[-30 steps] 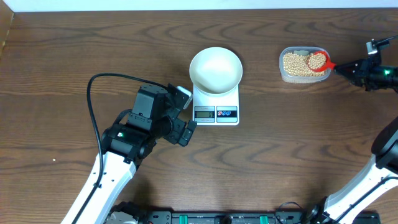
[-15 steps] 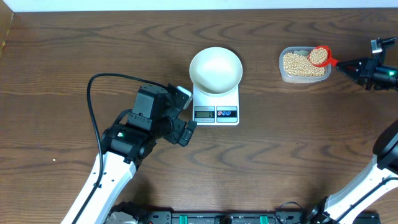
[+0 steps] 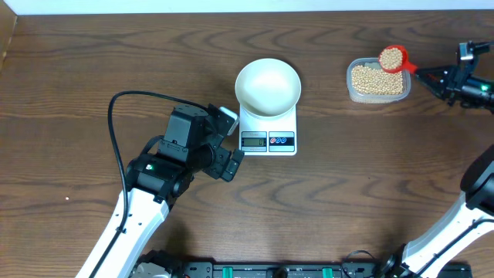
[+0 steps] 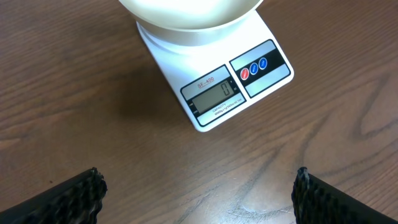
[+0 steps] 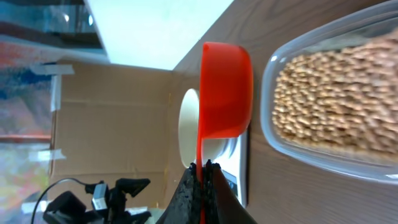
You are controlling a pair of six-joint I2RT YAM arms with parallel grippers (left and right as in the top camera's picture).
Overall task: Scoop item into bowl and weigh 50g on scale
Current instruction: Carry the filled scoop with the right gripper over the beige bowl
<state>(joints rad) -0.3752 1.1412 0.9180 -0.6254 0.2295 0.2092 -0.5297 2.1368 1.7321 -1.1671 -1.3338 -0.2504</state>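
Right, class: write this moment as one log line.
right end effector: shut on scoop of beans, at tub | left end effector: open | bowl: empty, on scale

A dark wooden table [image 3: 370, 193] is seen, bordered by a white strip [image 3: 231, 6] along its far edge. A clear plastic tub [image 3: 349, 81] with rounded corners is set near the far right corner. A red scoop [image 3: 393, 58] is held over the tub's far rim, its handle pointed toward the right edge. Brown cardboard [image 5: 112, 124] is shown beyond the table.
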